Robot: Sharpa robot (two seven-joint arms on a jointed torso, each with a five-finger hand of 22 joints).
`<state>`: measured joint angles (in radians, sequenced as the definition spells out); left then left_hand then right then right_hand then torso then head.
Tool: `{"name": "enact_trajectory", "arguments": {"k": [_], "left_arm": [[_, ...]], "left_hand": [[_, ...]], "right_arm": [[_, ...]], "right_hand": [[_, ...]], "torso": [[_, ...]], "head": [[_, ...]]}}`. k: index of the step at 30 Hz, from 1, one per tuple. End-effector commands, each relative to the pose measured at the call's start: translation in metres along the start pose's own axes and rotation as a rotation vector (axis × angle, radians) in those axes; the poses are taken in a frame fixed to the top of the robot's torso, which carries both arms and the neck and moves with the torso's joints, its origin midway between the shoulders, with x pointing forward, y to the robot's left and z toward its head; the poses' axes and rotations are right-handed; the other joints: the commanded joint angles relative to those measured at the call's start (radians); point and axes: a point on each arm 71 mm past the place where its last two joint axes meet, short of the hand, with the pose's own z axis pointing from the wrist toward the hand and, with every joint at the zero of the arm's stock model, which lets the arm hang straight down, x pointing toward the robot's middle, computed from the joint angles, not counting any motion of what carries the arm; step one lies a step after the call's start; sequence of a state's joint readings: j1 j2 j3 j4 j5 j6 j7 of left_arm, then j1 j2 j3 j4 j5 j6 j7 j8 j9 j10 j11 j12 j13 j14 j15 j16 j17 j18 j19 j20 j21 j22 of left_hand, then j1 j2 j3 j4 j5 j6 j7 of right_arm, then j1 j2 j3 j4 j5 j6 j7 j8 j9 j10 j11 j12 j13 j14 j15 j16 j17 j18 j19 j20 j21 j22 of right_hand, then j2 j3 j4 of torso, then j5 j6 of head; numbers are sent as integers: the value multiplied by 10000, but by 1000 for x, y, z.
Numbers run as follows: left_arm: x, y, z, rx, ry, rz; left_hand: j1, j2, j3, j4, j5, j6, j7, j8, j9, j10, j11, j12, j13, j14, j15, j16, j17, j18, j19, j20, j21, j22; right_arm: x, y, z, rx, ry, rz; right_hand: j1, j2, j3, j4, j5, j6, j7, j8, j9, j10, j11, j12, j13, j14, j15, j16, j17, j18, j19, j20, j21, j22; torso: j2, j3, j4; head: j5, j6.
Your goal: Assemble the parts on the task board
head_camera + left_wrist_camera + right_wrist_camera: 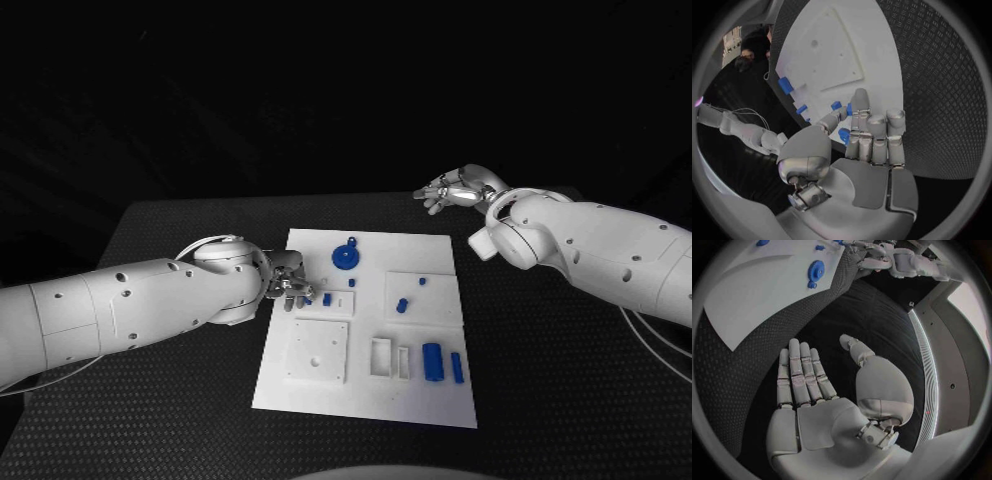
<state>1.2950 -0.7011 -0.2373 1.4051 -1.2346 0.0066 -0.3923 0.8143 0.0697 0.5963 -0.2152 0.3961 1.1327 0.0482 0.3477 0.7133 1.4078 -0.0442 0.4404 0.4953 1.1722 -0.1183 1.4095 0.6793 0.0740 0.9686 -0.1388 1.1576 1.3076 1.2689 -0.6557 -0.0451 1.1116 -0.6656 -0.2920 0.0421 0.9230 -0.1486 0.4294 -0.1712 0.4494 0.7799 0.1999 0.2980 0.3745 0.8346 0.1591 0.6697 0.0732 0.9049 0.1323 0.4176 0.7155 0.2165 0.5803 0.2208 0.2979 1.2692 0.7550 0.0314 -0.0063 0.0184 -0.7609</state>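
task board point(369, 330) lies on black textured table point(188, 225), dark room behind.

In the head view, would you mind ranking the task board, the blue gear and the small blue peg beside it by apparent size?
1. Task board, by far the largest.
2. Blue gear.
3. Small blue peg, the smallest.

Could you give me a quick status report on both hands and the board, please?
Left hand at task board edge, fingers on a small blue part. Right hand open, off the board. Blue gear untouched.
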Motion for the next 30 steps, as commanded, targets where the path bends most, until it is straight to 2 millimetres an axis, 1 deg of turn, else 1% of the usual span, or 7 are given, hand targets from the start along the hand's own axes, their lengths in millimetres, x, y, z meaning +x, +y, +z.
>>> {"name": "enact_trajectory", "arguments": {"k": [1, 4, 11, 16, 20, 26, 30], "left_arm": [[3, 1, 0, -258, 149, -153], [4, 1, 0, -263, 237, -267], [4, 2, 0, -272, 323, -340], [4, 2, -1, -282, 360, -356], [5, 3, -1, -317, 372, -359], [5, 4, -1, -412, 373, -350], [5, 4, -1, -435, 362, -372]], "left_hand": [[129, 62, 754, -667, 32, 24, -64, -66, 20, 239, -190, -58, 15, 492, -530, -29, -9, 141, 52, -1168, 12, 96], [129, 64, 753, -666, 31, 26, -64, -67, 21, 241, -190, -58, 16, 495, -530, -28, -9, 141, 54, -1168, 13, 96], [130, 65, 752, -669, 30, 30, -66, -69, 26, 244, -191, -59, 19, 505, -530, -25, -12, 141, 60, -1168, 15, 95], [130, 67, 752, -670, 30, 31, -66, -72, 29, 246, -192, -60, 20, 508, -531, -24, -15, 141, 62, -1168, 14, 94], [131, 67, 752, -671, 31, 31, -66, -75, 31, 247, -192, -62, 21, 511, -531, -23, -16, 141, 64, -1167, 14, 94], [134, 70, 754, -674, 32, 33, -67, -77, 35, 248, -192, -63, 23, 514, -531, -22, -19, 142, 66, -1167, 14, 93], [135, 72, 754, -678, 35, 37, -68, -79, 40, 252, -193, -63, 25, 519, -532, -20, -21, 143, 68, -1167, 15, 93]], "right_arm": [[2, 1, 0, -68, 159, 2], [2, 1, 0, -57, 140, -1], [1, 1, 0, -55, 144, -1], [2, 1, 0, -56, 150, 0], [1, 0, 0, -51, 152, -1], [1, 0, 0, -52, 148, 0], [1, 0, 0, -48, 151, -1]], "right_hand": [[-7, 44, -32, -49, 54, -68, 147, 44, -15, -59, -19, 47, -10, -74, -19, -60, 11, 46, 0, 69, -67, 12], [-6, 45, -32, -49, 54, -68, 146, 44, -15, -59, -19, 47, -10, -74, -19, -60, 11, 46, 1, 69, -68, 13], [-6, 45, -32, -51, 54, -69, 146, 45, -16, -59, -19, 49, -11, -75, -19, -60, 11, 47, 1, 70, -72, 17], [-7, 45, -33, -51, 54, -69, 146, 46, -17, -60, -19, 49, -11, -75, -19, -60, 11, 48, 2, 71, -75, 19], [-7, 45, -33, -52, 54, -69, 146, 47, -18, -60, -19, 50, -11, -75, -19, -60, 12, 49, 2, 72, -77, 21], [-8, 46, -34, -53, 54, -69, 146, 48, -19, -60, -19, 51, -12, -75, -19, -60, 12, 50, 3, 72, -80, 25], [-7, 47, -34, -53, 55, -69, 146, 48, -19, -60, -19, 52, -12, -75, -19, -60, 12, 51, 4, 73, -83, 27]], "torso": [[-2, 0, -10], [1, 2, -22], [2, 0, -1], [-2, -8, 0], [0, -8, -6], [-5, -7, 0], [-1, -6, -2]], "head": [[4, -18], [6, -18], [7, -44], [-2, -32], [1, -60], [12, -61], [-4, -55]]}}
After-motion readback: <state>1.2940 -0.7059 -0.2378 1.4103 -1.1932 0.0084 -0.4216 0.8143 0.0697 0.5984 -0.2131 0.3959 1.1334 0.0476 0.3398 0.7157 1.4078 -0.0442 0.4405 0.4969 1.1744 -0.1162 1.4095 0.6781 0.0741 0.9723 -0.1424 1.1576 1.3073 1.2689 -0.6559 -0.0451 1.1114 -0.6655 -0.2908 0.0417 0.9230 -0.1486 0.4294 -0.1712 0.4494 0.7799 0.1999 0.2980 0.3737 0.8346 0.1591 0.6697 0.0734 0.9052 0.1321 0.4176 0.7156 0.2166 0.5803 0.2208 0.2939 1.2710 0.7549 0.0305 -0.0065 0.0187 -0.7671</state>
